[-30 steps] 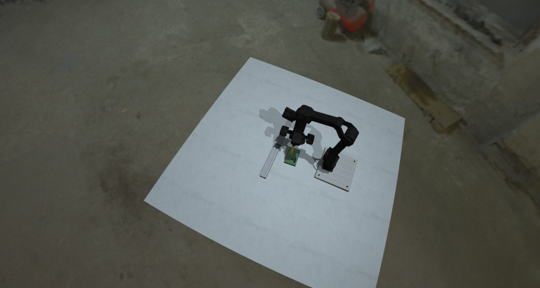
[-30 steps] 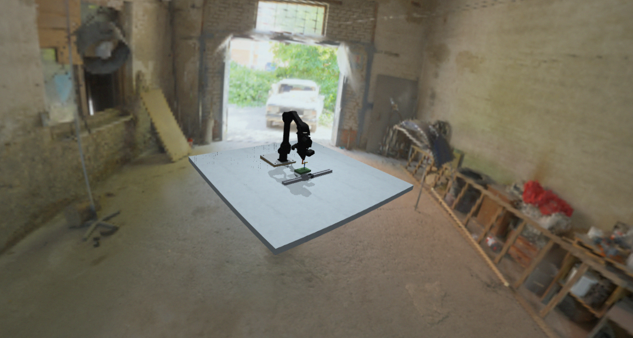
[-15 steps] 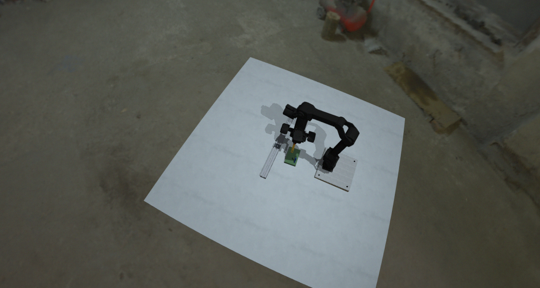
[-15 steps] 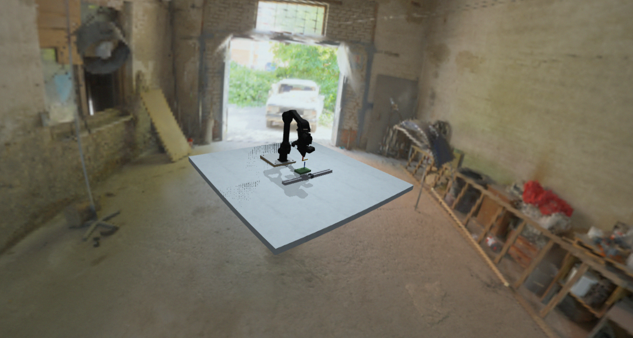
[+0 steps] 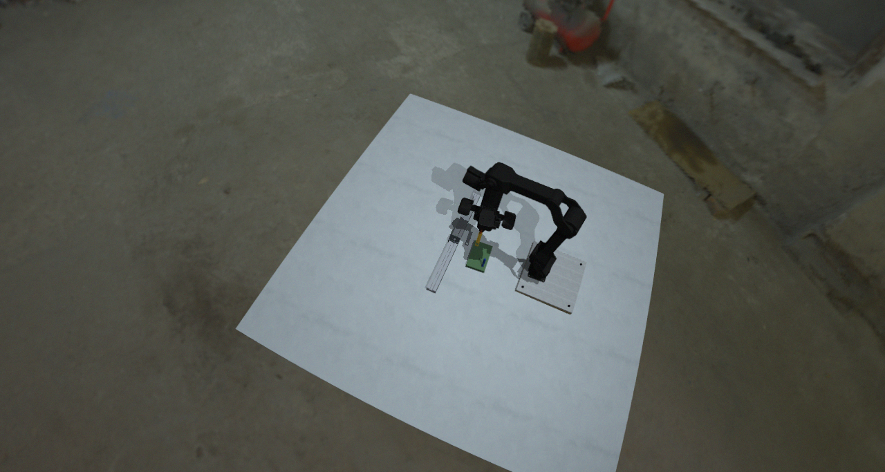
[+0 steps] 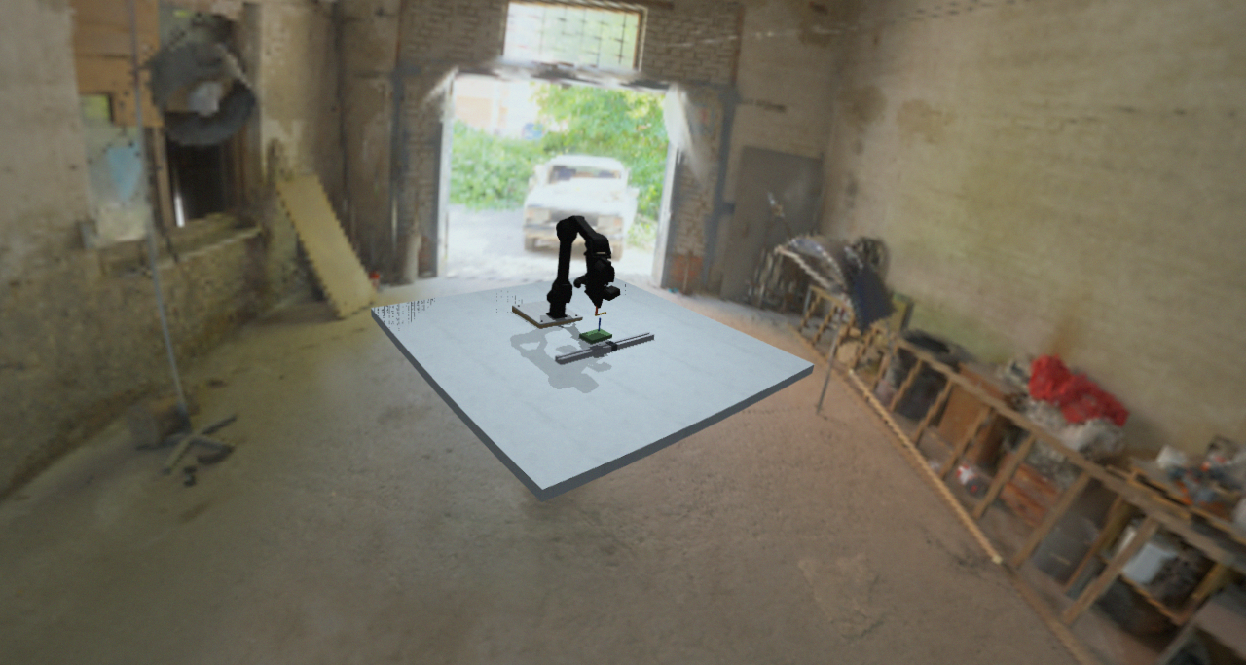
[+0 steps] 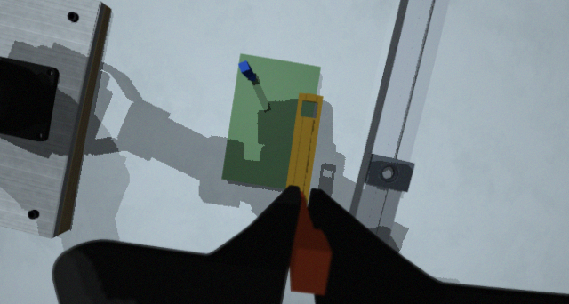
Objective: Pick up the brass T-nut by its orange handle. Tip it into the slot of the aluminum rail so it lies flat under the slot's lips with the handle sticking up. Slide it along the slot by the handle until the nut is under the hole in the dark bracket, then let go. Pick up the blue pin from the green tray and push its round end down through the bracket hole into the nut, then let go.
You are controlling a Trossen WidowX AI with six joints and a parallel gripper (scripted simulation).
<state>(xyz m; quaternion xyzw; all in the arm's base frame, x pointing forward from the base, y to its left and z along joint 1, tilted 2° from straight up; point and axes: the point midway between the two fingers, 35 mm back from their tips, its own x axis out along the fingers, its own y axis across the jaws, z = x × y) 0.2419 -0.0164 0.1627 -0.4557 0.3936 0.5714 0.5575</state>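
In the top view, the white worktop (image 5: 383,252) (image 6: 609,417) (image 7: 498,117) leaves open surface to the left of the long grey aluminum rail (image 5: 440,268) (image 6: 574,355) (image 7: 413,64). In the wrist view, a strip of worktop separates the rail from the right edge of the rectangular green tray (image 5: 476,262) (image 6: 595,336) (image 7: 276,77). A wider strip lies left of the tray, up to the silver rectangular base plate (image 5: 572,283) (image 6: 531,314) (image 7: 53,6).

The brass T-nut (image 5: 478,240) (image 6: 600,314) (image 7: 304,140) is raised above the tray, apart from the rail. It is a narrow yellow bar with a square opening near its outer end. The two-fingered black claw (image 5: 481,230) (image 6: 598,308) (image 7: 303,196) is clamped on its orange block-shaped handle (image 7: 310,268).

Count: one nut, one handle, one tray, one rail. One slim blue pin (image 5: 483,262) (image 6: 599,322) (image 7: 247,70) stands in the tray. One dark rectangular bracket (image 5: 454,238) (image 6: 609,346) (image 7: 402,177), with one round hole, sits across the rail.
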